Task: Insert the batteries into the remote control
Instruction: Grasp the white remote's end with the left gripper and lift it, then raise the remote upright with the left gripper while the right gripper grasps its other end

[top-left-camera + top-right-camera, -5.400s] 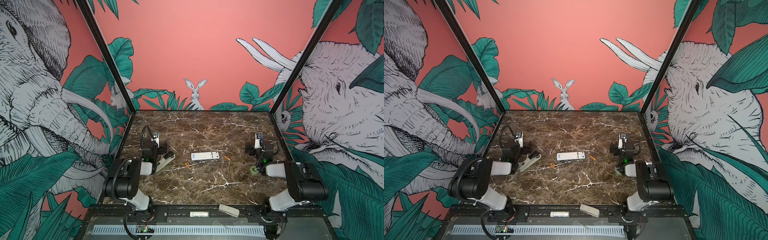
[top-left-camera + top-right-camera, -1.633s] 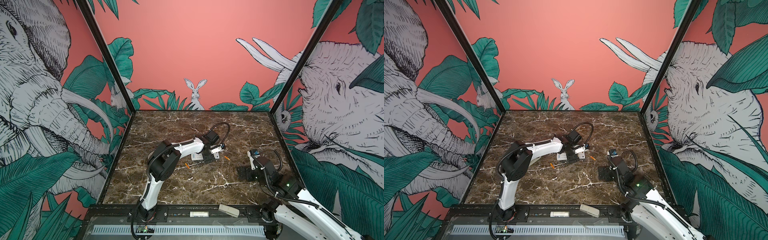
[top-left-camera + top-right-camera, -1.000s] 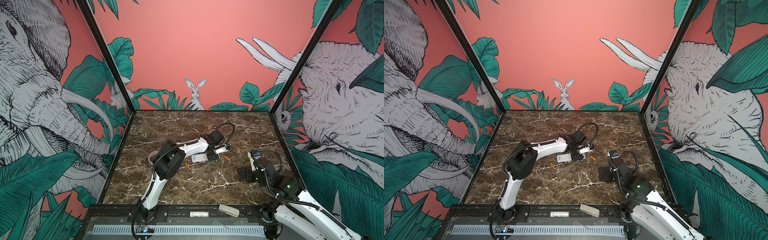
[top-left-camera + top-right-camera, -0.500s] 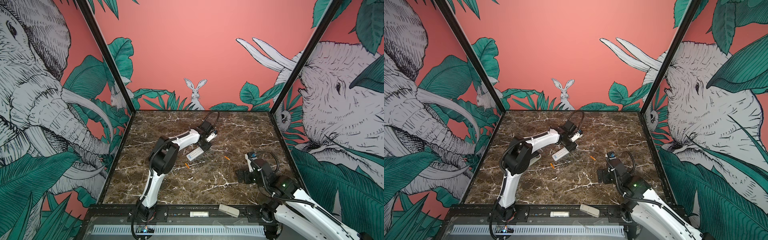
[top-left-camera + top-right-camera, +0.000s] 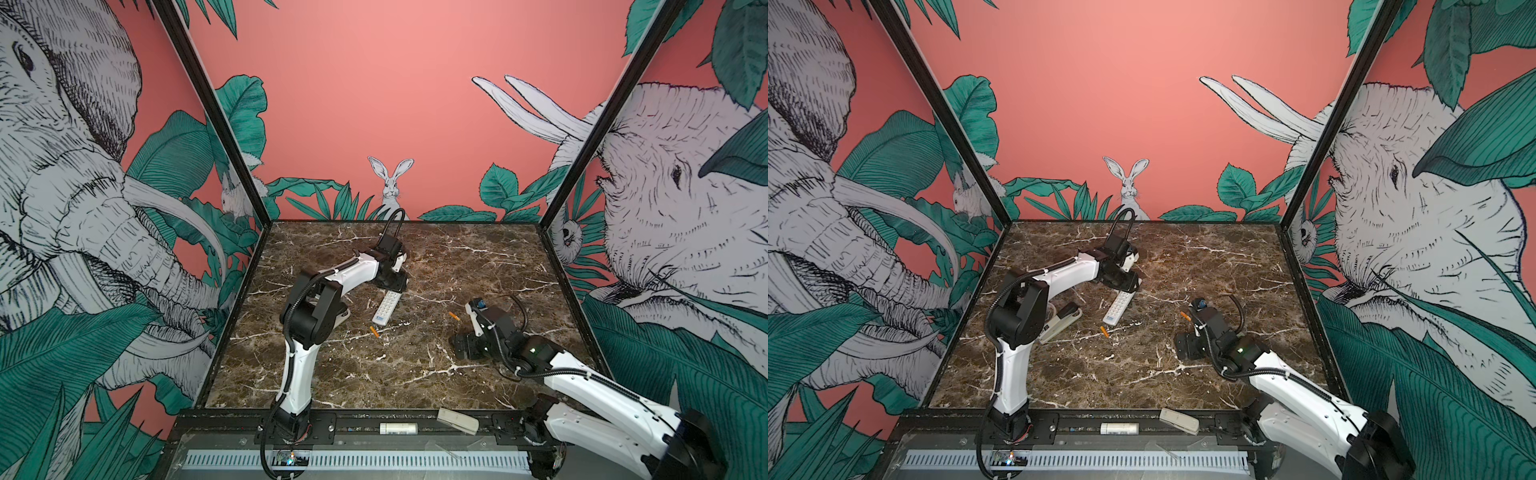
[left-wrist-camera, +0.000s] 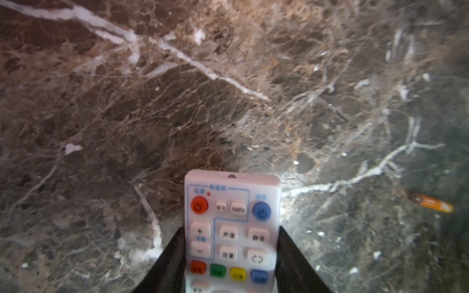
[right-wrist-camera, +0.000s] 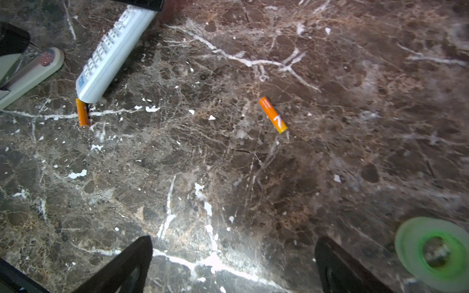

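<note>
My left jaws are clamped on the remote control (image 6: 232, 228), one on each long edge a little way back from its power-key end. The left wrist view is blurred, but there I can read a red and a blue power key, "+" and "−" keys, one key marked something like "TV/IPTV", blue Chinese lettering along the top, and a row of red, green, yellow and blue keys. In both top views the remote (image 5: 385, 308) runs from my jaws at its far end towards the near edge of the desk (image 5: 415, 374), buttons up. Its blue logo is too small to read, and I cannot tell whether that end touches the marble. One battery (image 5: 375, 331) lies just off the logo end. The other battery (image 7: 273, 115) lies well apart to the right and carries a white "7" on its orange sleeve. My right jaws stand wide apart over bare desk with nothing between them, and a green tape roll (image 7: 434, 251) sits beside them. The stapler (image 5: 1059, 320) lies left of the remote. Some seconds ago both my arms were folded at the sides and the remote lay crosswise in the middle of the desk (neither battery has shifted). Now it is gripped, swung lengthwise and carried farther back, and my right arm has come out.
</note>
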### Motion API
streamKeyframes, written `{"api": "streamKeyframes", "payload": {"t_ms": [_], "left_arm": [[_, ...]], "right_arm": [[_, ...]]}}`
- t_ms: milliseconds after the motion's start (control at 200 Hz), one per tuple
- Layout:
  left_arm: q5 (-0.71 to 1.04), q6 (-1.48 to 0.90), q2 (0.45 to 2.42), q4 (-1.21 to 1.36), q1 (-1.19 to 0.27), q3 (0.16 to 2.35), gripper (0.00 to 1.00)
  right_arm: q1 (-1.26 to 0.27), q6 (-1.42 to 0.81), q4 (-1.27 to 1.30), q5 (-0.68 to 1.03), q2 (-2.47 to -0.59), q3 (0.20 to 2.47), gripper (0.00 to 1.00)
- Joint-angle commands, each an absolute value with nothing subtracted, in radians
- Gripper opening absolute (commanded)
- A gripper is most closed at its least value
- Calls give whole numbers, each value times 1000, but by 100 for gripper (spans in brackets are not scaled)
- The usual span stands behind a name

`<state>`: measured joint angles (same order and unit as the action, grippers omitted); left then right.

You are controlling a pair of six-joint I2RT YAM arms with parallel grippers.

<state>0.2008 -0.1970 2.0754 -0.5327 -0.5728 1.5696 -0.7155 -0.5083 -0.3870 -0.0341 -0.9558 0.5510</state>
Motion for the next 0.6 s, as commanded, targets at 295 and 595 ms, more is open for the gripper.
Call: {"api": "streamKeyframes", "payload": {"t_ms": [295,595], "left_arm": [[484,-244,1691,-241,-551,1329,43],[894,-345,1418,104,-473,1070,39]], "right_arm": [[-729,-487,-27,219,-1132,639,99],[-730,-472,282,556,-1163,648,99]]}}
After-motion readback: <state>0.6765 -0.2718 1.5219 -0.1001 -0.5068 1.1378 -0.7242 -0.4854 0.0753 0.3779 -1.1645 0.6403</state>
